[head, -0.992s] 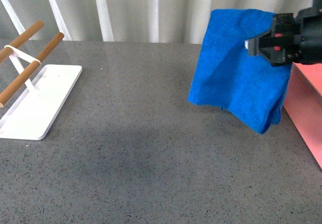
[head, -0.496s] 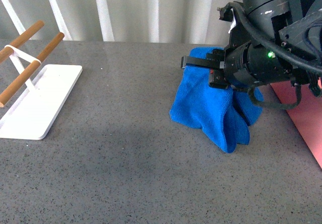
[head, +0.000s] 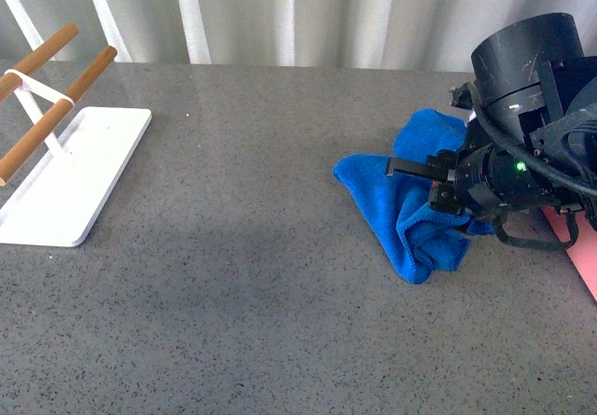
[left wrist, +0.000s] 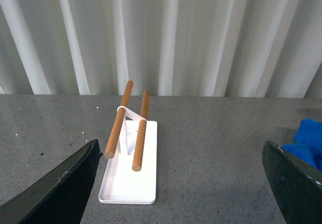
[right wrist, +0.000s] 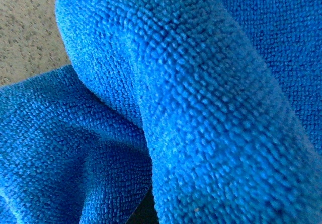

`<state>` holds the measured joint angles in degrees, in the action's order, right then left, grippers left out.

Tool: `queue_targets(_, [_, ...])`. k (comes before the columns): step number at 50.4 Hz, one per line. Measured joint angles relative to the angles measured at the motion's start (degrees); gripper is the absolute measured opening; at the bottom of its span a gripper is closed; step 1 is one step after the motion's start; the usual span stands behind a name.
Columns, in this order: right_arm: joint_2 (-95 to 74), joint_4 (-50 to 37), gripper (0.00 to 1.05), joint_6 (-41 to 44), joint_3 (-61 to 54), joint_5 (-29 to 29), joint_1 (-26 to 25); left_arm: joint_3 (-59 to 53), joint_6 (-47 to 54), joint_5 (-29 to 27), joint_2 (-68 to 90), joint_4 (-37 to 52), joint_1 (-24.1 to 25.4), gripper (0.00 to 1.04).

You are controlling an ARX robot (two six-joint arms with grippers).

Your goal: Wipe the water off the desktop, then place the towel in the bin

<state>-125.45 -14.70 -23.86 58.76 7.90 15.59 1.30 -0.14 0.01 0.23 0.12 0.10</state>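
Observation:
The blue towel (head: 406, 210) lies crumpled on the speckled grey desktop (head: 242, 275) at the right of the front view. My right gripper (head: 438, 186) is low over it and shut on the towel. In the right wrist view the towel (right wrist: 191, 103) fills almost the whole picture and hides the fingers; a patch of desktop (right wrist: 25, 27) shows in one corner. A thin strip of the pink bin (head: 586, 256) shows at the right edge. My left gripper (left wrist: 186, 194) hangs open above the desktop (left wrist: 211, 148), its two dark fingers (left wrist: 60, 189) far apart with nothing between them. No water shows on the desktop.
A flat white tray (head: 89, 177) with two wooden rods (head: 56, 107) stands at the left of the desktop; the left wrist view shows this tray (left wrist: 131, 183) too. White corrugated panels (head: 298, 14) close off the back.
My right arm has come down and forward with the towel. The towel hung in the air a second ago and now rests bunched on the desktop.

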Motion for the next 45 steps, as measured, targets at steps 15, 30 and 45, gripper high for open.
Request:
queue_targets(15, [-4.35, 3.82, 0.04, 1.11, 6.73, 0.20, -3.26, 0.00, 0.00, 0.00, 0.00, 0.00, 0.00, 0.98])
queue_targets(30, [-10.54, 6.23, 0.04, 5.66, 18.23, -1.60, -3.23, 0.00, 0.00, 0.00, 0.00, 0.00, 0.00, 0.98])
queue_targets(45, [-16.33, 4.00, 0.04, 10.75, 26.99, -7.52, -0.09, 0.00, 0.00, 0.00, 0.00, 0.00, 0.00, 0.98])
